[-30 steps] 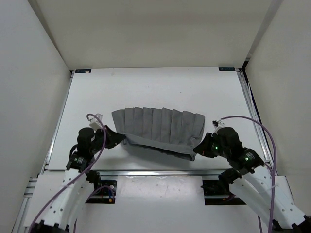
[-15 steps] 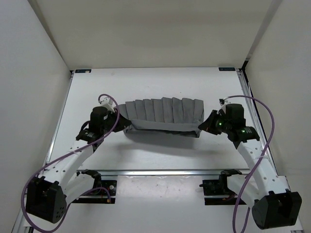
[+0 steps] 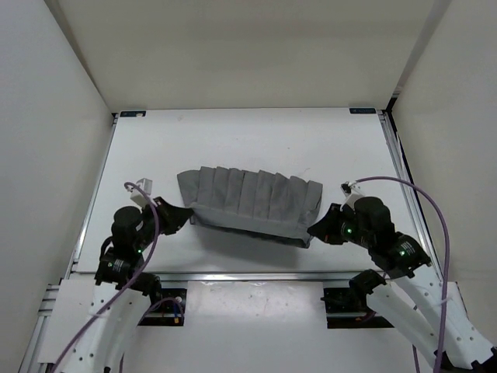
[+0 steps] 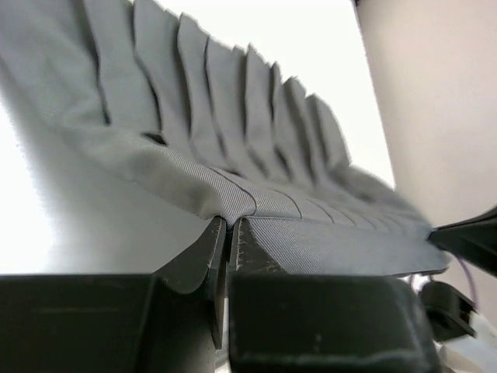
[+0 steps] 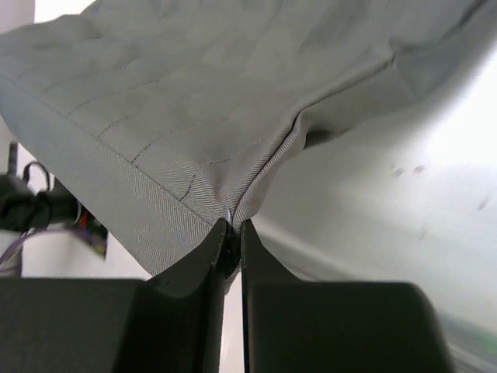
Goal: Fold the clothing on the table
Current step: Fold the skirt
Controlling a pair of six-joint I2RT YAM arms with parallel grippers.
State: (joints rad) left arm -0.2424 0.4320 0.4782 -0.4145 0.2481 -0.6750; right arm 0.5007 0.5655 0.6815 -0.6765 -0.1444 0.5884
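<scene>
Near the table's (image 3: 248, 136) near edge, mid-width: the clothing (image 3: 250, 200) lies pleats-up, its far hem apparently flat on the surface and its near hem lifted off it. The left gripper (image 3: 185, 215) is pinched narrow on the near-left corner, the right gripper (image 3: 317, 230) pinched narrow on the near-right corner. Both wrist views confirm it: jaws almost together, with only a thin bunch of cloth between them.

Judgement: the step in hand looks like carrying the near hem over to the far hem for the first fold. Nothing is laid flat yet.

How to do it well:
- Move both arms together toward the far edge, same height, same pace.
- The near hem runs slightly skewed (right corner sits closer to the near edge than the left), so square it before setting down.
- Keep light tension between the corners. Sag in the middle will likely drag and crease the pleats.
- Hold the edge high enough to clear the pleats underneath.
- Both bites look shallow, right at the tips. No jerks, or a corner may slip out.
- Don't tow the far hem along. If the whole piece slides, the fold line shifts.
- Match corners over the far hem, then let go with both sides at once.
</scene>
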